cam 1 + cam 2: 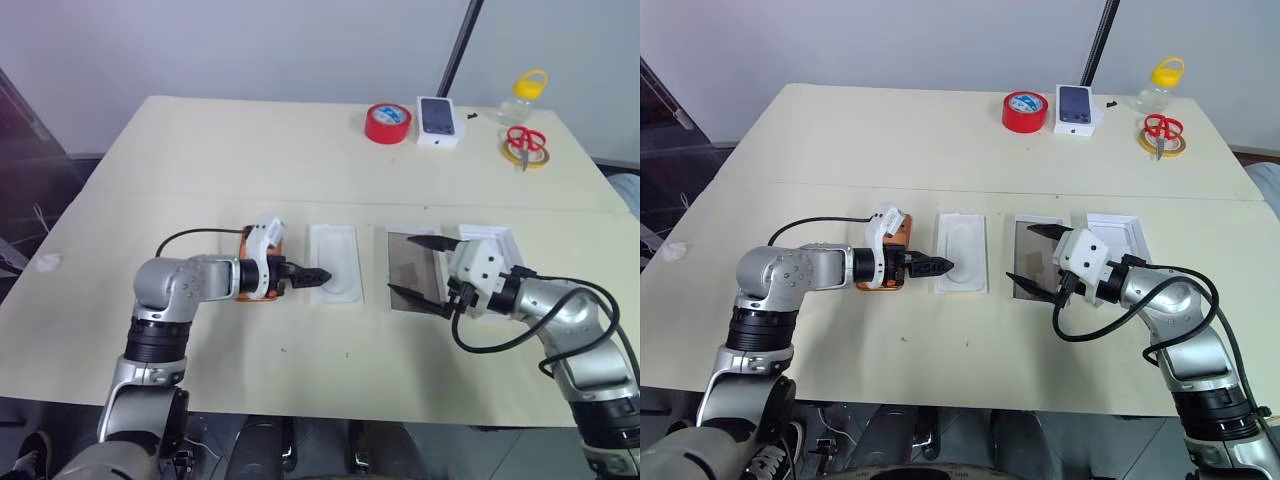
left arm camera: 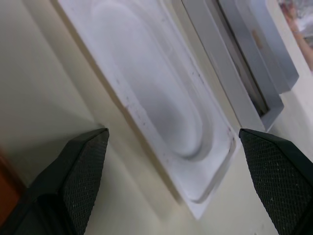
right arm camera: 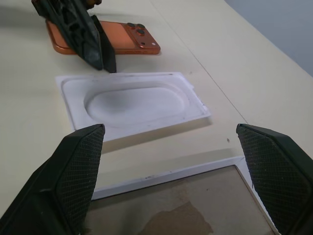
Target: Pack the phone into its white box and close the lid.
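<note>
The table (image 1: 200, 150) carries the task's items in a row across its near half, each with its long axis running away from the robot. Furthest toward the robot's right lies the lid (image 1: 1118, 236), plain white and partly behind the right arm. Just beside it sits the white box (image 1: 1036, 268), brownish floor exposed, nothing in it. Next comes a white moulded liner (image 1: 961, 252) with an oval recess, lying loose on the table apart from the box. The phone (image 3: 117, 41) lies flat, back up, on the liner's far side from the box, at the robot's left end of the row. The left gripper (image 1: 932, 266), jaws spread wide and holding nothing, hovers at the liner's near left edge; the phone sits under its wrist rather than ahead of the fingertips. The right gripper (image 1: 1040, 258), likewise wide and empty, hangs over the box. Judgement: the left arm is nearer the phone and must draw back to reach it.
</note>
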You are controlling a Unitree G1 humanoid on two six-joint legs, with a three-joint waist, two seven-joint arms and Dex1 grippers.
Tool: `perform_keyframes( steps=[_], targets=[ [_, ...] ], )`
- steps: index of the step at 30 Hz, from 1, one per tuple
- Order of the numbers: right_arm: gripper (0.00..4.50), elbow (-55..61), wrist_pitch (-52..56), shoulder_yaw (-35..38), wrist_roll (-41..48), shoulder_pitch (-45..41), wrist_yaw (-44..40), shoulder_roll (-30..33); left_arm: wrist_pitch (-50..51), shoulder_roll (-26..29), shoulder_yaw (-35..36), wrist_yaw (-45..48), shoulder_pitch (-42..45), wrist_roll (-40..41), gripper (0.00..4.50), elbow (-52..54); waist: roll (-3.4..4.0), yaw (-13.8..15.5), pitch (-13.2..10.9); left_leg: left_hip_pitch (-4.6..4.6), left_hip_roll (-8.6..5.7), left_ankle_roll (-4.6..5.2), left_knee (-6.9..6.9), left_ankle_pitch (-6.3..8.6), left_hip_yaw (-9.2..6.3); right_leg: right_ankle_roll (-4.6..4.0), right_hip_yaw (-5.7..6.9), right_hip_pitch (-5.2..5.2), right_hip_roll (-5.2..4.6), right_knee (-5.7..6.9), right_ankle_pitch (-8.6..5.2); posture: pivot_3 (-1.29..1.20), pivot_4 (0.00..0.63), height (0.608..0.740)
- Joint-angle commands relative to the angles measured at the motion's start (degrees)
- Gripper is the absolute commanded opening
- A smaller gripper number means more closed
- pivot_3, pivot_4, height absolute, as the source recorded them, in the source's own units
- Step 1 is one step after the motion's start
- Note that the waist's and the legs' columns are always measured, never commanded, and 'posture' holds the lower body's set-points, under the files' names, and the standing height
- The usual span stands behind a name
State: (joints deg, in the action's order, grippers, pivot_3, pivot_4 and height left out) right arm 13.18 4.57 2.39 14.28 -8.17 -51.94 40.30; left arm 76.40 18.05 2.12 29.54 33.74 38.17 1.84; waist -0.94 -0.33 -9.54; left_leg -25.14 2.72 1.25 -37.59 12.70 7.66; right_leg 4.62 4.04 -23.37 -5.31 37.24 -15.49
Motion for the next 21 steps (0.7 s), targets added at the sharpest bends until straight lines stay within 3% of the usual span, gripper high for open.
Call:
perform_keyframes(
  steps=[1,3,10,21],
  targets=[
    [4.50,2.0,-0.6,0.9,0.3,0.1,1.1,-0.4,1.3,-2.3,-0.7,-1.7,-1.1,-0.3,4.24,-1.5,0.00,0.2,0.0,0.00,-0.01,0.01,-0.02,0.00,0.00,0.00,0.00,0.02,-0.02,-0.02,0.00,0.00,0.150,0.733],
    [4.50,2.4,-0.6,0.9,0.4,0.0,1.5,-0.6,1.1,-2.8,-0.6,-2.5,-1.7,-1.1,3.66,-2.4,0.00,0.5,0.0,0.00,-0.01,0.03,-0.08,0.02,0.00,0.00,0.00,0.04,-0.11,-0.02,0.00,0.00,0.150,0.733],
    [4.50,2.6,-0.9,0.6,0.1,-0.2,2.3,-0.8,2.4,-5.1,2.0,-4.5,-2.4,-1.0,0.14,-4.0,0.00,1.1,0.0,-0.01,-0.02,0.13,-0.10,0.09,0.01,-0.02,0.01,0.04,-0.17,-0.03,-0.01,0.00,0.150,0.733],
    [4.50,6.4,0.0,-0.9,1.8,6.5,-4.0,3.1,9.8,-10.0,15.6,-10.3,4.2,2.6,0.07,-2.6,-0.04,1.0,0.0,-0.12,-0.01,0.28,-0.16,0.18,-0.03,-0.02,0.07,0.01,-0.16,-0.05,-0.01,0.00,0.150,0.733]
  ],
)
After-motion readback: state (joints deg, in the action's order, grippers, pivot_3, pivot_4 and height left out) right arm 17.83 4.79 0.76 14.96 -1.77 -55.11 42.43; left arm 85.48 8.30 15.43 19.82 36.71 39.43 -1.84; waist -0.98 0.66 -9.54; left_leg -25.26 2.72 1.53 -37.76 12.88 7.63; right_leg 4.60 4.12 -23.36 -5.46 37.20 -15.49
